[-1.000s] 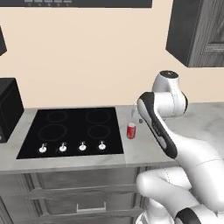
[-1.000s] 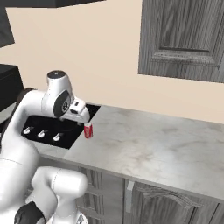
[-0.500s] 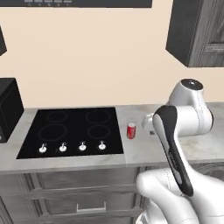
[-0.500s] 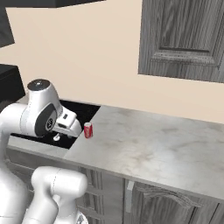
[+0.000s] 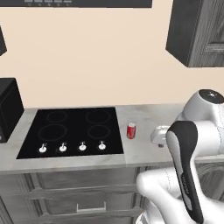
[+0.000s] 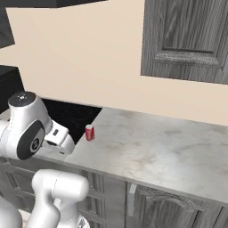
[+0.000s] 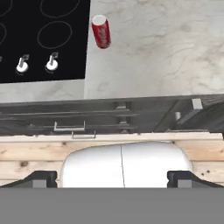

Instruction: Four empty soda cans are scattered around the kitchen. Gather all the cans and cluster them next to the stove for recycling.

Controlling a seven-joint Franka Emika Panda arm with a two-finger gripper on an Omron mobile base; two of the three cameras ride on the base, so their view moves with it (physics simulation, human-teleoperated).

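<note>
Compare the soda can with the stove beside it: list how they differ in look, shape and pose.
1. The soda can is red with a silver top; the stove is black glass with faint grey rings and white knobs.
2. The soda can is a small upright cylinder; the stove is a wide flat panel set into the counter.
3. The soda can stands on marble just off the stove's right edge.
Both sit at counter level.

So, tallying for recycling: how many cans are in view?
1: one can upright on the counter, just right of the stove. Others may be out of frame.
</note>
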